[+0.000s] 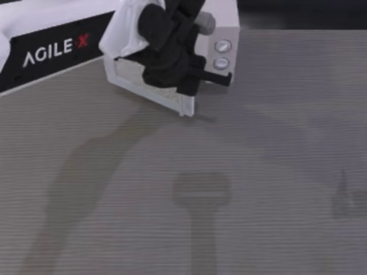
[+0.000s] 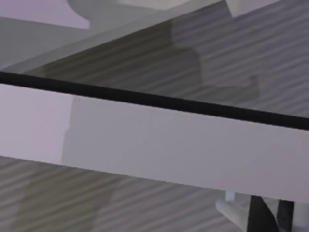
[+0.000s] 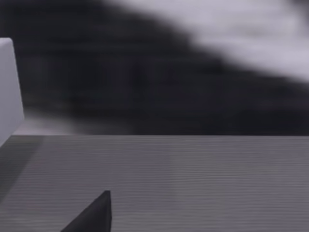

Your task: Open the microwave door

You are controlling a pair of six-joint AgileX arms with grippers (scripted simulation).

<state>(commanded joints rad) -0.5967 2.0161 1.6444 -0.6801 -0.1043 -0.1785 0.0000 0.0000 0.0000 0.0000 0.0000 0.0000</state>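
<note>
table (image 1: 241, 172): front and right side bare, open for passing | microwave (image 1: 226, 26): blocks the far edge | microwave door (image 1: 150, 89): swung partly open, juts out over the table | left tool (image 1: 198, 77): crowds the door front, near the knobs (image 1: 222, 54)

Rendered simulation bench, not a lived-in room. Flat grey striped surface (image 1: 275, 172) running to a dark, featureless backdrop in the right wrist view. White and black forearm lettered AGILEX (image 1: 54, 48) at the far left edge. Small white microwave (image 1: 226, 23) as the lone household item, standing at the far edge. Uniform shading, soft arm shadows across the surface.
</note>
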